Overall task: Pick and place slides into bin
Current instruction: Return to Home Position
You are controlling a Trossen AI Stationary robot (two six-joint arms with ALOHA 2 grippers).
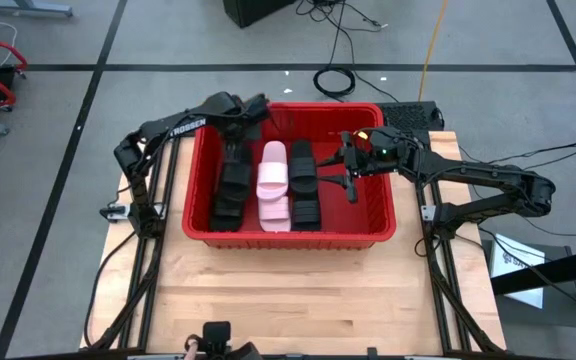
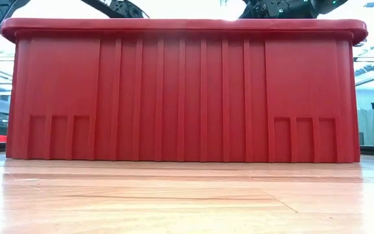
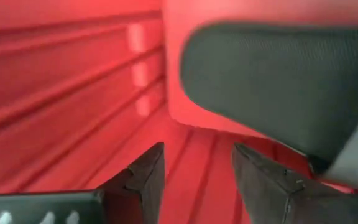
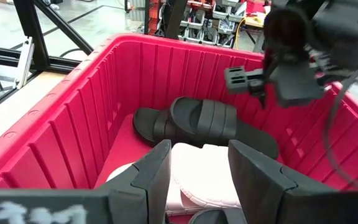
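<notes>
The red bin (image 1: 288,240) stands mid-table and fills the low view (image 2: 180,91). Inside lie black slides in a left column (image 1: 233,185), pale pink slides in the middle (image 1: 273,185) and black slides on the right (image 1: 303,185). My left gripper (image 3: 197,165) is open and points steeply down inside the bin's far left corner (image 1: 243,120), with only the red floor between its fingers and a black slide's sole (image 3: 278,81) just beside it. My right gripper (image 4: 199,162) is open and hovers nearly level over the bin's right side (image 1: 333,168), near the right-hand black slides.
The bin's ribbed walls (image 3: 55,74) stand close around my left gripper. Bare wooden table top (image 1: 288,300) lies in front of the bin. Cables (image 1: 338,78) and frames lie on the floor beyond the table. From the right wrist view the left arm (image 4: 291,56) shows across the bin.
</notes>
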